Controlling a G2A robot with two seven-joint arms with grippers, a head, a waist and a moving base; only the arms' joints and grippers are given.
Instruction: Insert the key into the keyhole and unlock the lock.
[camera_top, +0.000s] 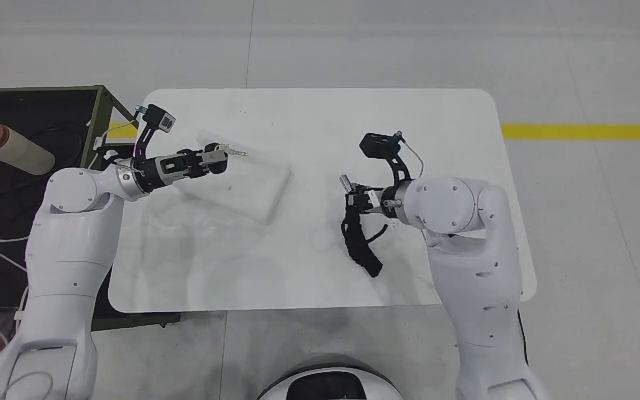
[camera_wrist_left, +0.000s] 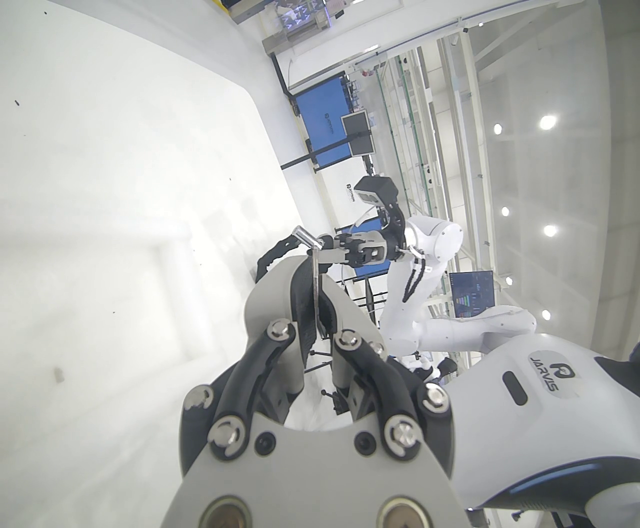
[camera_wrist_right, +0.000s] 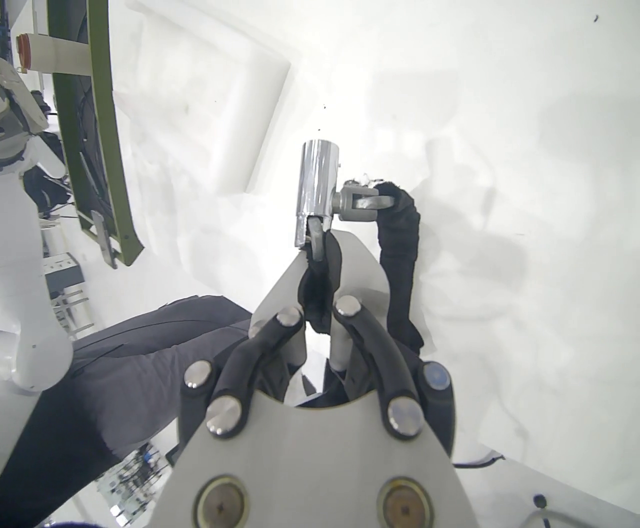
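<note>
My left gripper (camera_top: 218, 156) hovers over the table's far left, shut on a small metal key (camera_top: 237, 153) that points toward the other arm. The key's thin blade (camera_wrist_left: 316, 280) sticks out between the pads in the left wrist view. My right gripper (camera_top: 352, 190) is at mid-right, shut on the lock, a chrome cylinder (camera_wrist_right: 317, 190) with a black sleeved cable (camera_wrist_right: 400, 250) hanging from it. The cable (camera_top: 360, 242) droops to the table. The lock (camera_wrist_left: 303, 234) faces the key across a wide gap.
A white foam block (camera_top: 245, 182) lies on the white table (camera_top: 450, 110) under and beside the left gripper. A dark cart with a green frame (camera_top: 70, 125) and a cardboard roll (camera_top: 25, 152) stand off the table's left edge.
</note>
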